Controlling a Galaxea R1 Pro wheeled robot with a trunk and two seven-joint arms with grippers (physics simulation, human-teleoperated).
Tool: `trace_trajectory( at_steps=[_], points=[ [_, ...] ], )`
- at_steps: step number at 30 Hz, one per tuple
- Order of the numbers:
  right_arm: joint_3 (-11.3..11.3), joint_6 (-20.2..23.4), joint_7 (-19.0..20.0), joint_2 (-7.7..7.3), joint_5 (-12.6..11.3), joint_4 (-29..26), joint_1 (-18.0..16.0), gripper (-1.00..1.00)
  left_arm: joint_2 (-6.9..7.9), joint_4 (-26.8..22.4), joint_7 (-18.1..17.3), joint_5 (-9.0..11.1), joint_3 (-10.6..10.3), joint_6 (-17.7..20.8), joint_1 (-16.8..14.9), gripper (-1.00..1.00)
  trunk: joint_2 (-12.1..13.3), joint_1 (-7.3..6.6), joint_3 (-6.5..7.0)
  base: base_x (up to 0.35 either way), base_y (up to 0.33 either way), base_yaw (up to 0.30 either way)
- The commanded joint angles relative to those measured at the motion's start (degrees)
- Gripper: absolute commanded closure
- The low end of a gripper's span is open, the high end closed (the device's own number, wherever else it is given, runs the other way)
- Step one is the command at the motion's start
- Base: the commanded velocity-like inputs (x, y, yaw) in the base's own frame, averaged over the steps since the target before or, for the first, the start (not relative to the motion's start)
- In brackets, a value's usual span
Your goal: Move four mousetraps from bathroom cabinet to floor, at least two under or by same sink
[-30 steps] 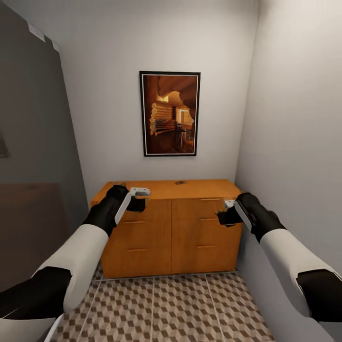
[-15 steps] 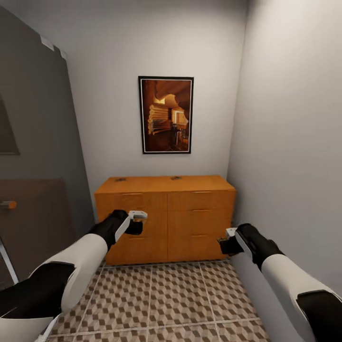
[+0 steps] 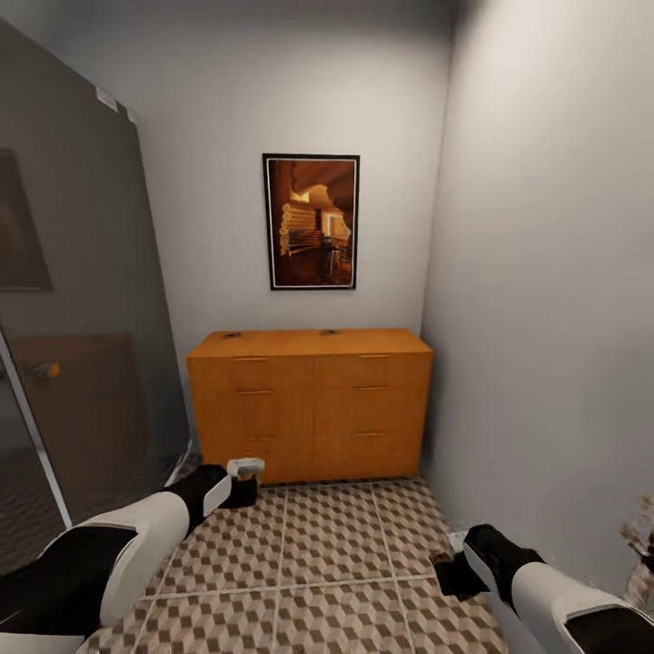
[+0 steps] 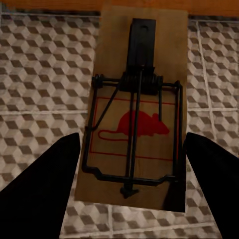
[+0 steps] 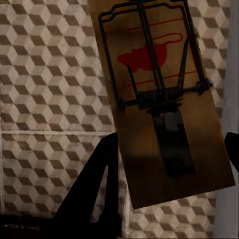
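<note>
The orange-brown cabinet (image 3: 309,404) stands against the far wall, with two tiny dark mousetraps (image 3: 232,335) (image 3: 331,332) on its top. My left gripper (image 3: 243,481) (image 4: 132,169) hangs well above the bathroom floor (image 3: 336,545) in front of the cabinet's left side. It is shut on a wooden mousetrap (image 4: 134,114) with a red mouse print and a black wire bar. My right gripper (image 3: 450,568) (image 5: 169,164) is near the right wall, shut on another mousetrap (image 5: 154,89) held above the cube-pattern tiles.
A framed picture (image 3: 311,221) hangs above the cabinet. A dark glass panel (image 3: 82,318) runs along the left and a plain wall (image 3: 545,318) closes the right. A plant's edge (image 3: 640,536) shows at the far right.
The view has pulled back from the cabinet, so the camera moved. Both arms have dropped from cabinet-top height but are still well above the floor tiles, each still holding its mousetrap.
</note>
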Motion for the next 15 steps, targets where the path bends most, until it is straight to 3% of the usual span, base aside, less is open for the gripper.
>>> trace_trajectory(
  at_steps=[1, 6, 12, 15],
  points=[
    [0.44, -0.11, 0.12, 0.19, -0.53, 0.65, 0.4, 1.0, -0.02, -0.02, 0.01, 0.59, -0.39, -0.35, 1.01, 1.0, -0.05, -0.04, -0.04, -0.306, -0.093, 0.0],
    [0.43, -5.27, 0.08, 0.85, -0.66, 4.39, 3.91, 1.0, -0.1, 0.12, 0.03, 0.81, -0.34, -5.37, 6.74, 1.0, -0.05, -0.04, -0.04, -0.157, -0.051, 0.065],
    [0.42, -11.14, 0.06, 1.07, -0.78, 6.58, 7.55, 1.0, -0.14, 0.14, 0.04, 1.52, -0.31, -7.97, 11.53, 1.0, -0.05, -0.04, -0.04, -0.032, -0.01, 0.242],
    [0.36, -12.31, 0.08, 1.04, -0.88, 7.76, 8.28, 1.0, -0.03, 0.15, 0.03, 3.06, -0.27, -8.34, 13.63, 1.0, -0.05, -0.04, -0.04, -0.006, -0.002, 0.289]
  ],
)
